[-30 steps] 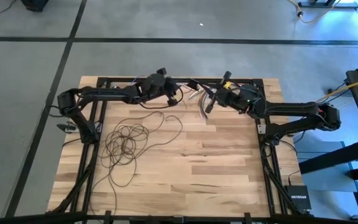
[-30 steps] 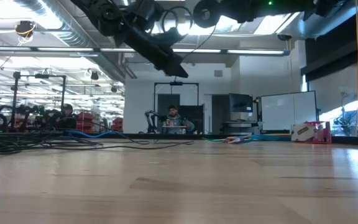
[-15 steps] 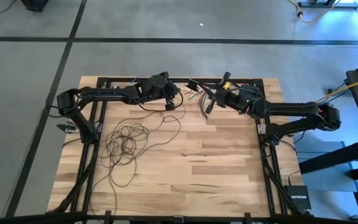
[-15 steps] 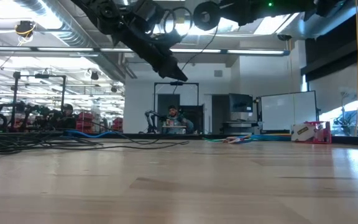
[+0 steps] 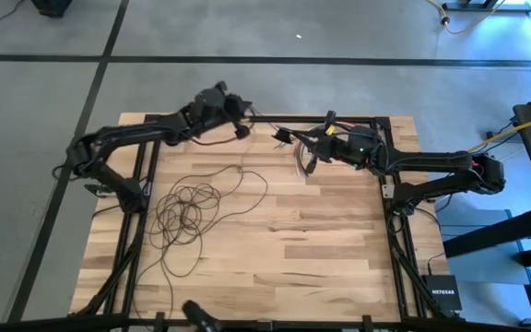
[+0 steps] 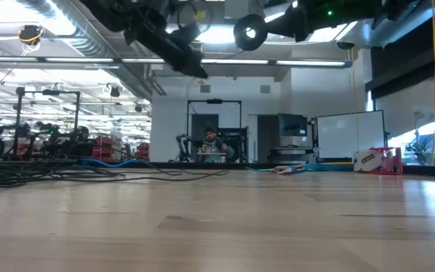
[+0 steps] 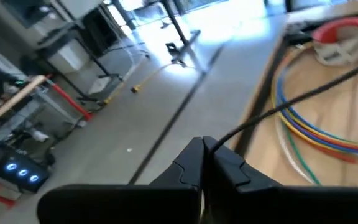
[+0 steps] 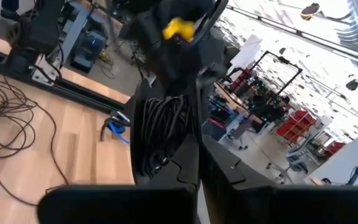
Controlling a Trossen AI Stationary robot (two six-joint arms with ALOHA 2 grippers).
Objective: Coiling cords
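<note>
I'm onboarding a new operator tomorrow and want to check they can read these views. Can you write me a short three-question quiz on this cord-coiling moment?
1. True or false: the left gripper is shut on the cord.
2. Where does the loose tangle of cord lie? A) on the table's left half B) on the table's right half C) on the floor
3. Fill in: the right gripper holds a ____ of dark cord.

Key: 1 true; 2 A; 3 coil (bundle).
</note>
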